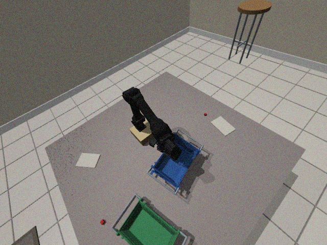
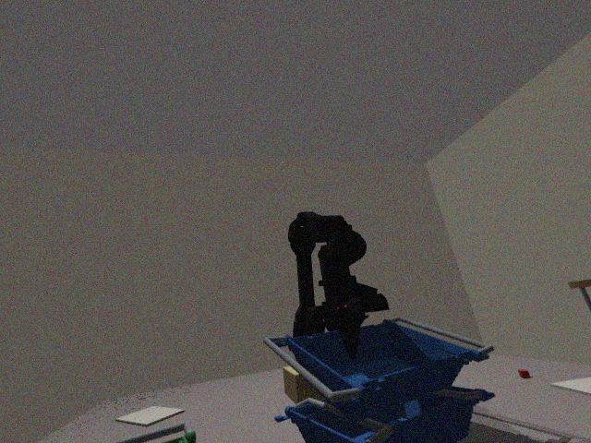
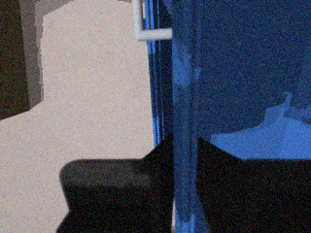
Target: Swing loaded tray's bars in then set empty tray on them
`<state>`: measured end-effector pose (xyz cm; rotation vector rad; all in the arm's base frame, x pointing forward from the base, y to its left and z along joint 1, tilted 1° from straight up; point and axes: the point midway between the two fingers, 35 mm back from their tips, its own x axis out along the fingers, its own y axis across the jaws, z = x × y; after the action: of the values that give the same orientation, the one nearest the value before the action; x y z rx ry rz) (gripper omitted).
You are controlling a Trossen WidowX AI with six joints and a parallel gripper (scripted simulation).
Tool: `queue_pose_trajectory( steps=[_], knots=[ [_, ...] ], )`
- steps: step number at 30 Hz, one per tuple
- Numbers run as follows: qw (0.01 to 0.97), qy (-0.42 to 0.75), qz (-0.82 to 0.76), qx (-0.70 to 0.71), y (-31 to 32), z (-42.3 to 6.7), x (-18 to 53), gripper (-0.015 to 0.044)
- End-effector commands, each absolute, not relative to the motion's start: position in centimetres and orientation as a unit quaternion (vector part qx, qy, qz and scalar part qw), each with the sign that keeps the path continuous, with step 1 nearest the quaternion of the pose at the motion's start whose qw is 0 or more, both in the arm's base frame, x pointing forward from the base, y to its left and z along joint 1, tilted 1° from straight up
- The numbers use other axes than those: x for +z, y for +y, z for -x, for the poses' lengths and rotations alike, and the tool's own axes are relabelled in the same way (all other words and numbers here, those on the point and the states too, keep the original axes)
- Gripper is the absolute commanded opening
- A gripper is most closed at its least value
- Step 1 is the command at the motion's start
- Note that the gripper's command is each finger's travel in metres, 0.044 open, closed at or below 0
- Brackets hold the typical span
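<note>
My gripper is shut on the near side wall of the empty blue tray. It holds that tray right over a second blue tray, which is mostly hidden beneath it. The held tray's own grey wire bars stick out past its ends. Dark bars lie across the top of the lower tray. I cannot tell whether the held tray touches them. The blocks in the lower tray are hidden.
A green tray with a wire bar stands at the table's front. Two small red cubes and two white sheets lie on the table. A tan block is at the arm's base. A stool stands far back.
</note>
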<state>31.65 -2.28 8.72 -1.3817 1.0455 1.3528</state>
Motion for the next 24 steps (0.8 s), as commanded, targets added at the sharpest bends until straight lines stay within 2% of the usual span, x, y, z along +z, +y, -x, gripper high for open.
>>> queue_pose_trajectory(
  steps=[1,24],
  knots=[
    [0.454,0.424,0.56,0.548,-2.3,-31.6,8.7,0.0],
    [0.447,0.429,0.556,0.554,-2.4,-30.9,7.5,0.0]
  ],
)
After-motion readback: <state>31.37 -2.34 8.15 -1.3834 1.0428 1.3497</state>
